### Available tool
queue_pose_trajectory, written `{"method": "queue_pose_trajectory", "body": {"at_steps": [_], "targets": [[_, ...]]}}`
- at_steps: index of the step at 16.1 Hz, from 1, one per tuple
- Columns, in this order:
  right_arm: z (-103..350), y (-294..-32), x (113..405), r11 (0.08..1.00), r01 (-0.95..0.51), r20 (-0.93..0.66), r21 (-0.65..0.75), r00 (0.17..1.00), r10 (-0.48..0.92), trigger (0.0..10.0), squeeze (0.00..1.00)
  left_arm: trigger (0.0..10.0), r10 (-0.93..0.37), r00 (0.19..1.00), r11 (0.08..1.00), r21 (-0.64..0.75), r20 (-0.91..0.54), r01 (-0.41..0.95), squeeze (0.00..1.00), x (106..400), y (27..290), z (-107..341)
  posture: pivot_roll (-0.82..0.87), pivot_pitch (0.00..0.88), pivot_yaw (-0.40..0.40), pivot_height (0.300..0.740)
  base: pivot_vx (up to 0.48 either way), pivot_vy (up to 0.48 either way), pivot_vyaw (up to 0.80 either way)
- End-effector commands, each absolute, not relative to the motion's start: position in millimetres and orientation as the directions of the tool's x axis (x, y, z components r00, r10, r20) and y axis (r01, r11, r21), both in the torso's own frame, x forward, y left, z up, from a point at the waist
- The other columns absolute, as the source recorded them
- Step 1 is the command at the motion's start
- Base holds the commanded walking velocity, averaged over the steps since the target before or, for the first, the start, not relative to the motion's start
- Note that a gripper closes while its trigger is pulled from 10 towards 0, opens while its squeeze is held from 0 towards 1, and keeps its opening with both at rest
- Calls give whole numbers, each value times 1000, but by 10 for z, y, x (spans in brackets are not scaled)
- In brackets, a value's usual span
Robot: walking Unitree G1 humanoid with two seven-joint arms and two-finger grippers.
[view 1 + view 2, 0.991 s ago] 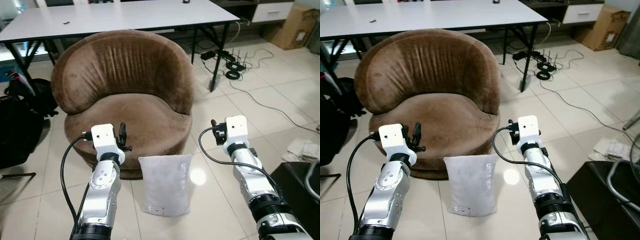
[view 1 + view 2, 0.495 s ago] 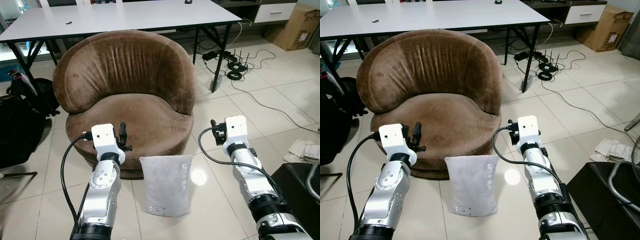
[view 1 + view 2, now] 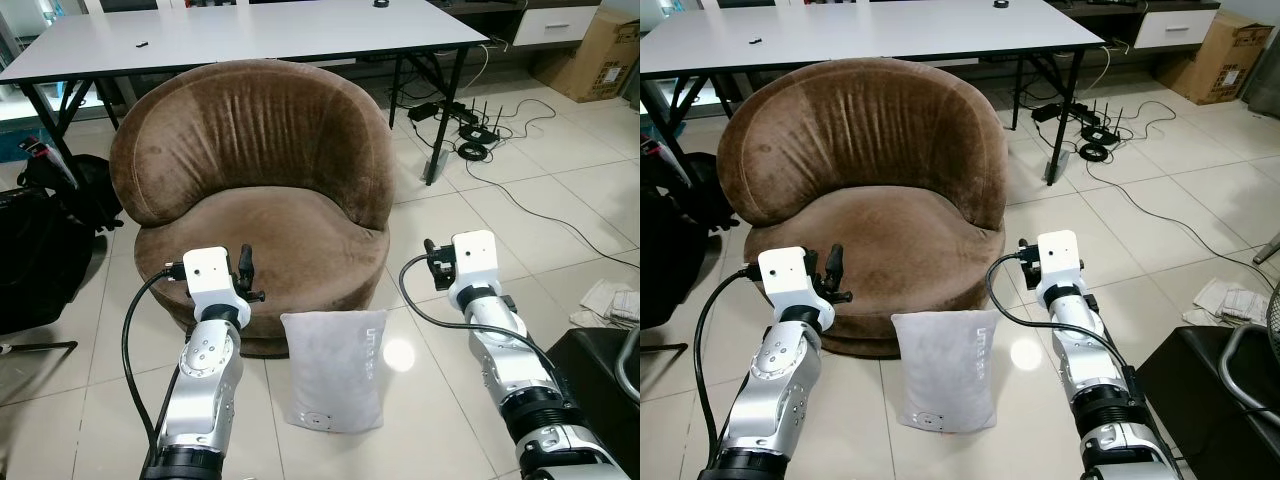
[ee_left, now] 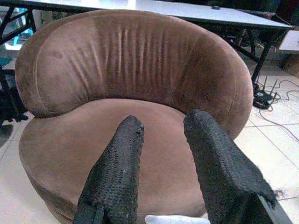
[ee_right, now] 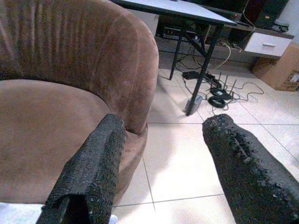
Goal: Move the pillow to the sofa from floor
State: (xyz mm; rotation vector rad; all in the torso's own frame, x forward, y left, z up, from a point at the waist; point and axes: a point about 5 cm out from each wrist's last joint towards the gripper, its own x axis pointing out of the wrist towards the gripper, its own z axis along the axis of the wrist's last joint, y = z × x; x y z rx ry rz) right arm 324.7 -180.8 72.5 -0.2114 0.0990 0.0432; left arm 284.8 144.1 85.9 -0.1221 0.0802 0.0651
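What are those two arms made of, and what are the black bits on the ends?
Both arms are shiny silver jointed metal, each topped by a white boxy wrist block fed by a looping black cable. The left gripper and the right gripper each have two long black fingers with a rough, knitted-looking covering.

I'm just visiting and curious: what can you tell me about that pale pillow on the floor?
The pillow is a light grey rectangular cushion of soft-looking fabric, with faint lettering along one side and a small label near its lower edge. It stands on end on the tiled floor, its top at the front base of the brown round sofa. It sits between the two arms; neither claw touches it.
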Motion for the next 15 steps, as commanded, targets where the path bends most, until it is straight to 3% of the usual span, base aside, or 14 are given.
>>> {"method": "queue_pose_trajectory", "body": {"at_steps": [1,10,15], "targets": [[760,-1822,3280,974,-58,-103,-219,994,36,10000,0,10000,54,995,991,-114,-86,-64,0,2868,1425,860,-107,0,35,740,0,0,0],[738,-1784,3268,973,-71,-109,-219,993,48,10000,0,10000,53,994,986,-156,-93,-67,0,2848,1423,849,-99,0,32,740,0,28,0],[714,-1779,3250,973,-71,-115,-219,992,46,10000,0,10000,44,995,987,-147,-84,-56,0,2839,1435,859,-101,0,36,740,376,208,0]]}}
